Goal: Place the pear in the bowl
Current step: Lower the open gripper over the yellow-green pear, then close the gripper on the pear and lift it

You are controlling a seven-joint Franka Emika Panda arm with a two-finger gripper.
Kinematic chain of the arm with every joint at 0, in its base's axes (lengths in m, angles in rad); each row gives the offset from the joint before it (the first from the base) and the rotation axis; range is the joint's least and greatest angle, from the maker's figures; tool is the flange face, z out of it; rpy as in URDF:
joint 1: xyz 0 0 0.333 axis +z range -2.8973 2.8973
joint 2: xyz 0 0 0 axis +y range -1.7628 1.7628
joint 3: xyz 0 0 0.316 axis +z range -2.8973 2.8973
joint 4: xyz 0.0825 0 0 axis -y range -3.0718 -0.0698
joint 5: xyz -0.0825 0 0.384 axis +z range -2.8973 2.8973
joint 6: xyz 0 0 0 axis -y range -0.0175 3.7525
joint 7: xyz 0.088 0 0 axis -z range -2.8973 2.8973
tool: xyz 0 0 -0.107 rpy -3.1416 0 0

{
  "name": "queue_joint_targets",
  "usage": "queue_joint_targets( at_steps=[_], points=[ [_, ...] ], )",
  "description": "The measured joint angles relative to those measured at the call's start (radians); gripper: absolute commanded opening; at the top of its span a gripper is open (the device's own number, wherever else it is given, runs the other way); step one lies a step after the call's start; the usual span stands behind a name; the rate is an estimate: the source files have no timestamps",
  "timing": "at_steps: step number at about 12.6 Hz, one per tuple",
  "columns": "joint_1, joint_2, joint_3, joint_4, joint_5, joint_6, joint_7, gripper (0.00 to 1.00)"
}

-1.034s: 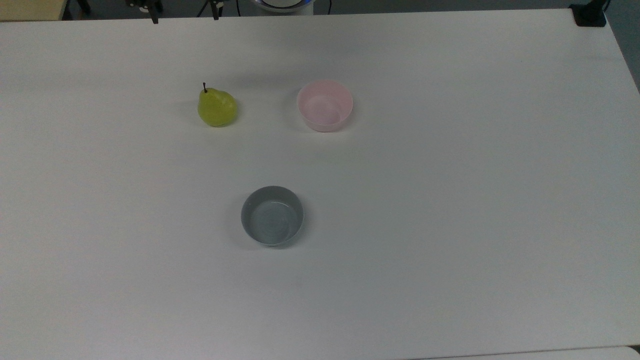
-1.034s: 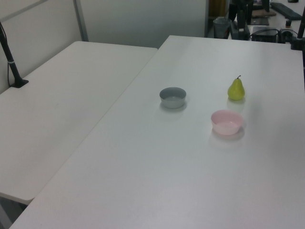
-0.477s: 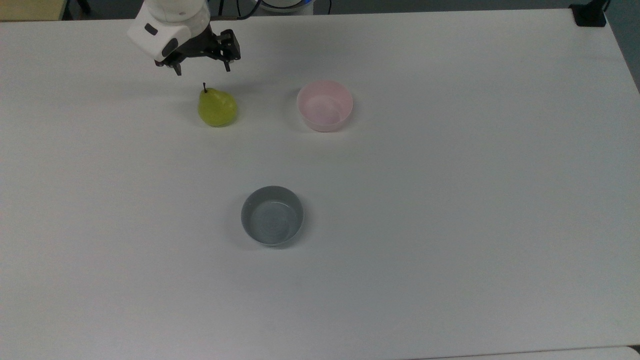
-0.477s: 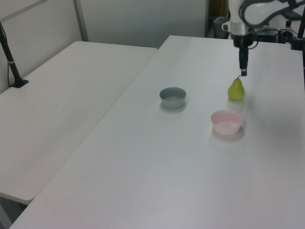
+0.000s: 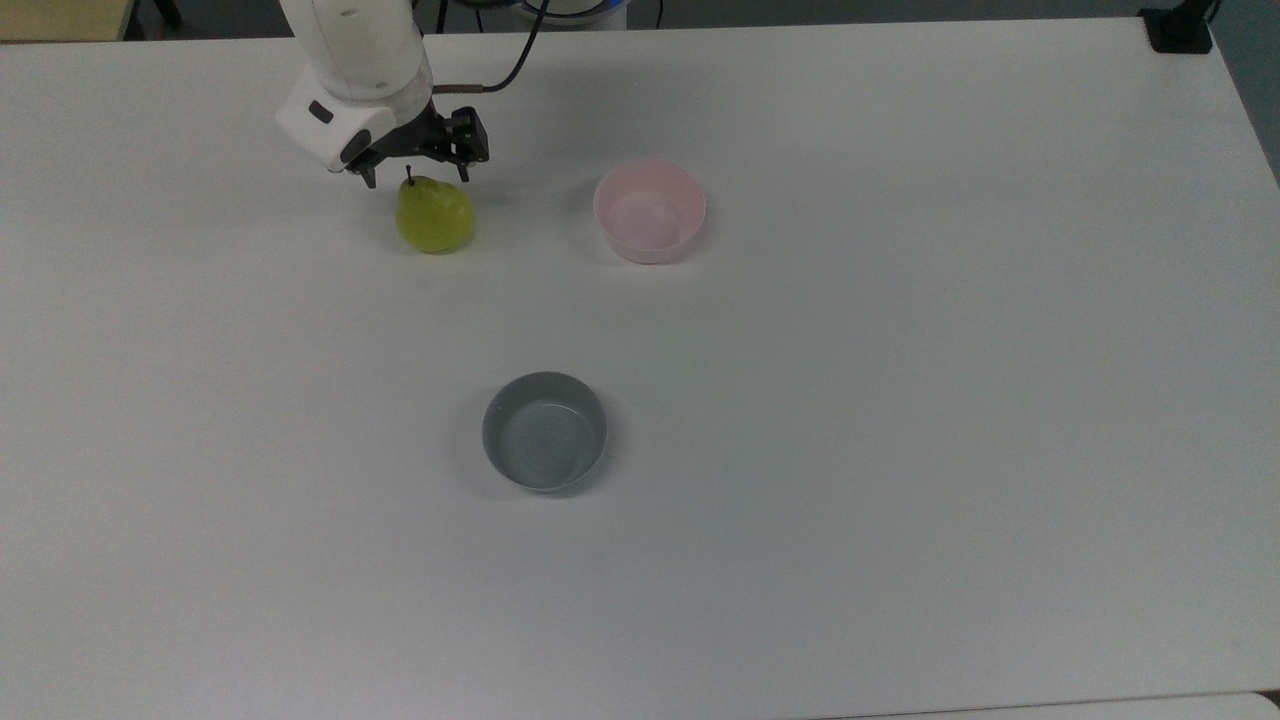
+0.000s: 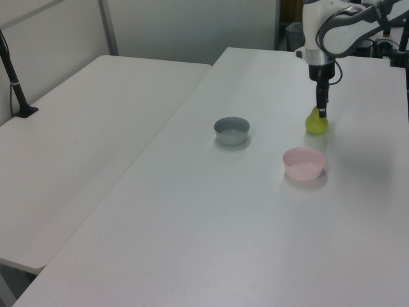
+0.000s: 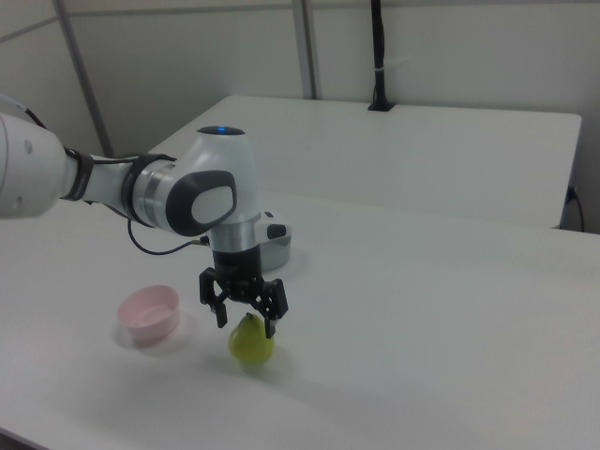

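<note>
The yellow-green pear stands upright on the white table, stem up. My gripper hangs open over the pear's top, one finger on each side of the stem and upper part, not closed on it. The pale pink bowl sits empty to the top view's right of the pear, about a bowl's width away.
A grey bowl stands empty nearer the top view's bottom centre. A second white table adjoins on the left view's left, with a black post on it. The arm's base is behind the pear.
The arm came into view from the table's far edge and has lowered towards the pear; the open fingers now straddle its top. Pear and bowls have not moved.
</note>
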Motion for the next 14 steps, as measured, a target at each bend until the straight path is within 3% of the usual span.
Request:
queue_joint_targets(
  at_steps=[3, 5, 9, 14],
  points=[
    [0.004, 0.038, 0.000, 0.000, 0.000, 0.035, 0.029, 1.00],
    [0.005, 0.063, 0.003, 0.000, 0.000, 0.054, 0.051, 0.94],
    [0.018, 0.091, 0.007, 0.006, -0.006, 0.089, 0.073, 0.64],
    [0.021, 0.091, 0.007, 0.020, -0.006, 0.069, 0.074, 0.62]
  ],
)
